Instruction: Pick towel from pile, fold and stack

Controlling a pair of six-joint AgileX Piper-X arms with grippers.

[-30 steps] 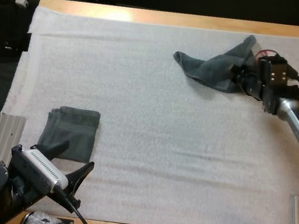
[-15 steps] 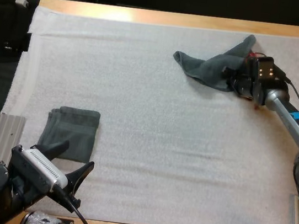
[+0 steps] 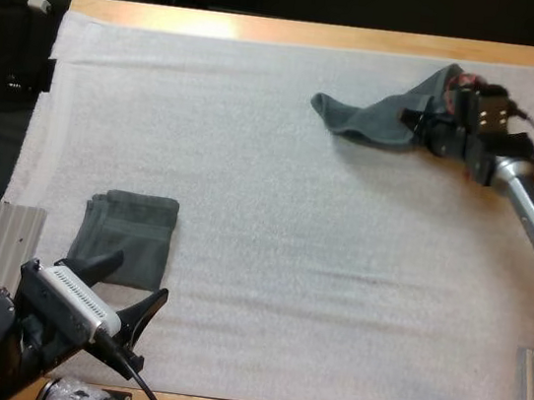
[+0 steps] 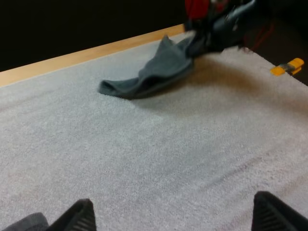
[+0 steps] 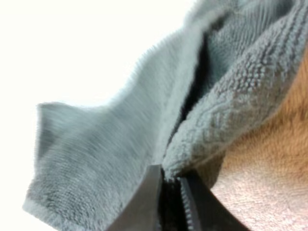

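Note:
A crumpled dark grey-green towel (image 3: 383, 119) lies at the far right of the white mat (image 3: 274, 221). My right gripper (image 3: 424, 128) is shut on the towel's right side and lifts that edge. The right wrist view has the two black fingers (image 5: 149, 202) pinching a fold of the crumpled towel (image 5: 144, 144). A folded stack of towels (image 3: 129, 236) rests near the mat's front left. My left gripper (image 3: 130, 290) stands open just in front of that stack, its fingertips (image 4: 79, 216) apart above the mat. Farther off in the left wrist view, the crumpled towel (image 4: 149, 74) hangs from the right gripper.
A ribbed metal block (image 3: 11, 234) sits at the table's left edge beside the folded stack. The wooden table edge (image 3: 310, 35) runs along the far side. An orange clamp (image 4: 287, 66) is at the mat's right edge.
My right gripper closed on the crumpled towel and rose toward the far side. The towel's right part has gathered and lifted. The left arm has stayed still.

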